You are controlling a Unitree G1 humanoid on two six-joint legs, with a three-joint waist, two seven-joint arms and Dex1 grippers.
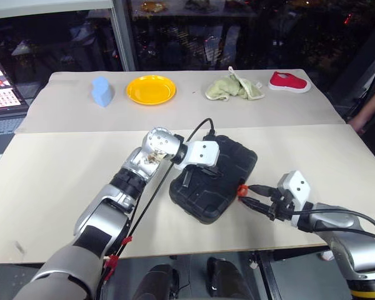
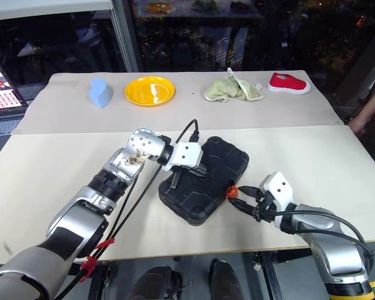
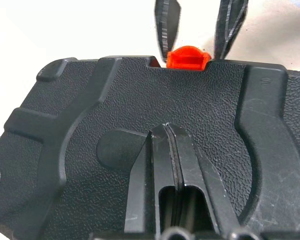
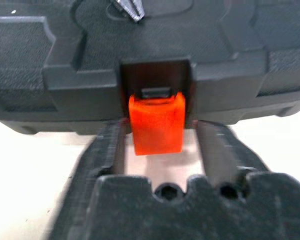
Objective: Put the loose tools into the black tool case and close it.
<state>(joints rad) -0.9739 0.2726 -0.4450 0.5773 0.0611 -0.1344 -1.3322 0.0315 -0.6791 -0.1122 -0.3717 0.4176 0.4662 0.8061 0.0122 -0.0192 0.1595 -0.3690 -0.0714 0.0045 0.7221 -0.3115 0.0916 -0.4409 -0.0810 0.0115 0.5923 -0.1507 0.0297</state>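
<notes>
two claws: both were at the black case (image 1: 214, 178) lying shut mid-table
left claw (image 1: 189, 180): clenched, pressed on the lid
right claw (image 1: 249, 195): released, fingers either side of the orange latch (image 4: 155, 123) on the case's right edge
latch: looked unfastened
tip: keep the lid pinned, push the latch squarely until it snaps

A robot test lab, staged with mismatched props

A plain beige desk (image 1: 62, 181) stood before dark glass panels; beyond the black tool case (image 1: 228, 165) lay a yellow plate (image 1: 150, 89), red shoe (image 1: 289, 82), green cloth (image 1: 233, 89), blue block (image 1: 101, 91), and a laptop (image 1: 1, 100) sat to their left.
</notes>
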